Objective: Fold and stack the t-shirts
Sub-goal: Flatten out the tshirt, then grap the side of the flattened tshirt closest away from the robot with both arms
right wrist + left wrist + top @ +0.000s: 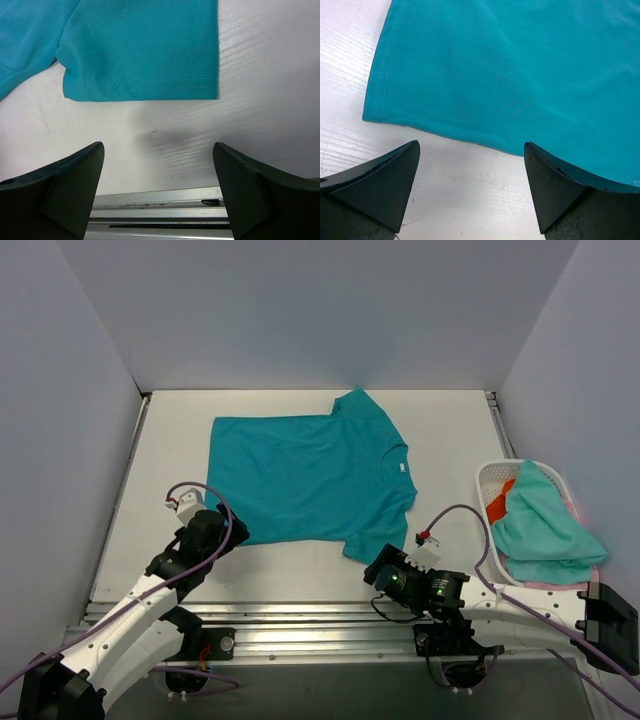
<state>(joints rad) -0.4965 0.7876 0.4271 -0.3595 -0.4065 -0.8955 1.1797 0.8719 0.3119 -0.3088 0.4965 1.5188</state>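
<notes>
The teal t-shirt [310,475] lies flat on the table [450,425], collar toward 3 o'clock. My left gripper [471,145] gapes empty at the 7 o'clock hem corner, possibly grazing cloth. My right gripper [159,145], likewise released, sits short of the 5 o'clock sleeve [142,55], placed to lift the near edge.

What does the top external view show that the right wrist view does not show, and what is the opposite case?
Only the top external view shows the whole teal t-shirt spread flat, the left claw at its near left corner, and the white basket on the right holding a paler aqua shirt and orange-red cloth. Only the right wrist view shows the stitching along the sleeve hem. Both show that near sleeve, the white table, and the open right claw just short of the sleeve.
</notes>
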